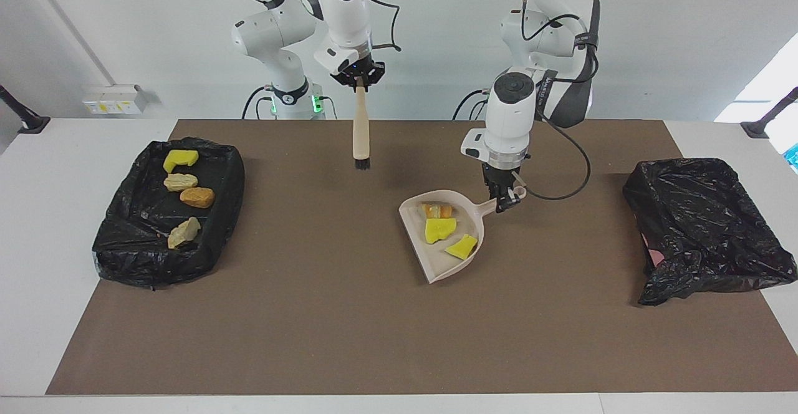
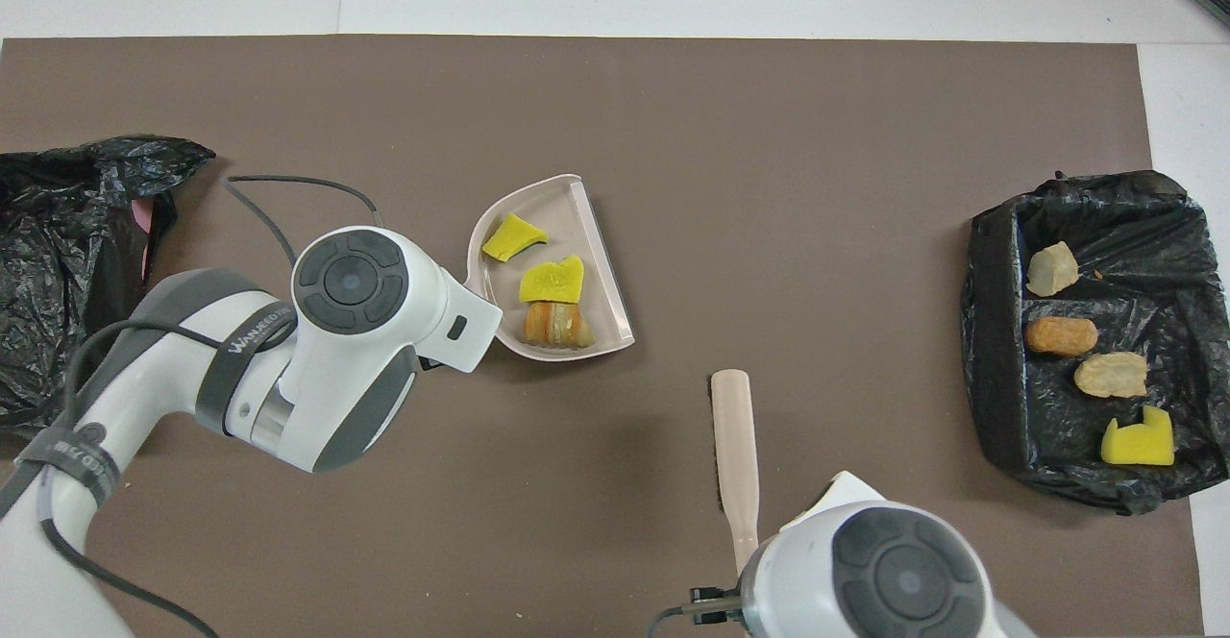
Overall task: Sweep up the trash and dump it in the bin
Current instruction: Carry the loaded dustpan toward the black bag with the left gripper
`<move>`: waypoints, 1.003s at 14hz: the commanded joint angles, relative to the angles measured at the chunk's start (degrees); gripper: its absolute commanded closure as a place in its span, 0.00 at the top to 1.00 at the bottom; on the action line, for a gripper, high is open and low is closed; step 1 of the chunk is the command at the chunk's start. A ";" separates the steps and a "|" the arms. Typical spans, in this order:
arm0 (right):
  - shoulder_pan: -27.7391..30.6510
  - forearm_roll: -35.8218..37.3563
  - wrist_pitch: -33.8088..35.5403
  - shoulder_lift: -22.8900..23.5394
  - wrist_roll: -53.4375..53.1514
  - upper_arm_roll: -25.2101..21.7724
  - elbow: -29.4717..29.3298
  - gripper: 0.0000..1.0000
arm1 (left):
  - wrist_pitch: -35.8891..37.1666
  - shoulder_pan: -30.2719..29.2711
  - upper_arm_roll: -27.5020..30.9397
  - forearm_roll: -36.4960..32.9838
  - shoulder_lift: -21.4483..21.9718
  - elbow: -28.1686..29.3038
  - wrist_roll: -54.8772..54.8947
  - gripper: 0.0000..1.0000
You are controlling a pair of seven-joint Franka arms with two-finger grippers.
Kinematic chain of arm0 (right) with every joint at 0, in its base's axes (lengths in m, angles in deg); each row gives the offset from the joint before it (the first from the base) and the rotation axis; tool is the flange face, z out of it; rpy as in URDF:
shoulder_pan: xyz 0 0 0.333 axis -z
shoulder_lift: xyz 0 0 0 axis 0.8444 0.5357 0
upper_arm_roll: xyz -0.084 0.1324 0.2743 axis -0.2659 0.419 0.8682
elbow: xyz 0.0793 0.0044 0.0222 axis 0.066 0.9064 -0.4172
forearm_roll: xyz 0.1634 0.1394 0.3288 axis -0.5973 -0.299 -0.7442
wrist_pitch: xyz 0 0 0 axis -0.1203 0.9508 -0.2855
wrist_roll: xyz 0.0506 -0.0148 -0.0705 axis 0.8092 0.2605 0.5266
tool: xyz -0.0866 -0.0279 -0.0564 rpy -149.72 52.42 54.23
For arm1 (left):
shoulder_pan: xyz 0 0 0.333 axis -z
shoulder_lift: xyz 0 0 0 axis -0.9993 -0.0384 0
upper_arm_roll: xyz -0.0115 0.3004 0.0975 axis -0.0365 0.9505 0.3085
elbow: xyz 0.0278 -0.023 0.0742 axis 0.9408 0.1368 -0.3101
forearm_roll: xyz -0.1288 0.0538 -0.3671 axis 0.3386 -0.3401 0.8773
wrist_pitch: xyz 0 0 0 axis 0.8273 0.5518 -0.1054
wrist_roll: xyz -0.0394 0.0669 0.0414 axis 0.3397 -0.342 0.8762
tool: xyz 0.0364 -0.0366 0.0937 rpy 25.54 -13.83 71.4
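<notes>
Judging by their look, the trash chunks are light, soft sponge and bread lumps, best moved by dustpan rather than pinched. Three [image 1: 441, 229] lie in the beige dustpan [image 1: 418, 239], just beside the left pincer [image 1: 506, 201], which is clamped on the pan's handle. Four more [image 1: 189, 196] sit in the black-lined bin [image 1: 109, 239] at the right arm's end of the bench, well apart from the right pincer [image 1: 360, 82], which grips the raised brush [image 1: 361, 133].

A grey band [image 2: 252, 331] around the left arm carries white lettering that seems to start "WANJEED"; the rest is hidden. Another band [image 2: 77, 455] lower down has lettering too small to read.
</notes>
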 commanded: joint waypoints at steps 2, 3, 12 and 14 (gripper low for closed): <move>-4.24 -3.83 -12.18 3.29 -2.88 0.04 6.17 0.00 | 7.99 -5.66 -0.27 3.49 0.81 -7.80 9.00 0.00; -6.78 -3.83 -14.99 5.23 -5.76 0.04 6.25 0.00 | 10.36 -7.77 -0.27 5.15 0.90 -10.44 12.42 0.00; -15.77 -1.63 -28.36 6.21 -10.71 0.13 15.92 0.00 | 17.24 -28.25 0.34 13.26 0.11 -20.92 41.96 0.00; -16.12 -1.63 -32.05 7.00 -11.15 0.13 17.06 0.00 | 17.42 -32.30 0.43 13.52 0.11 -20.92 47.23 0.00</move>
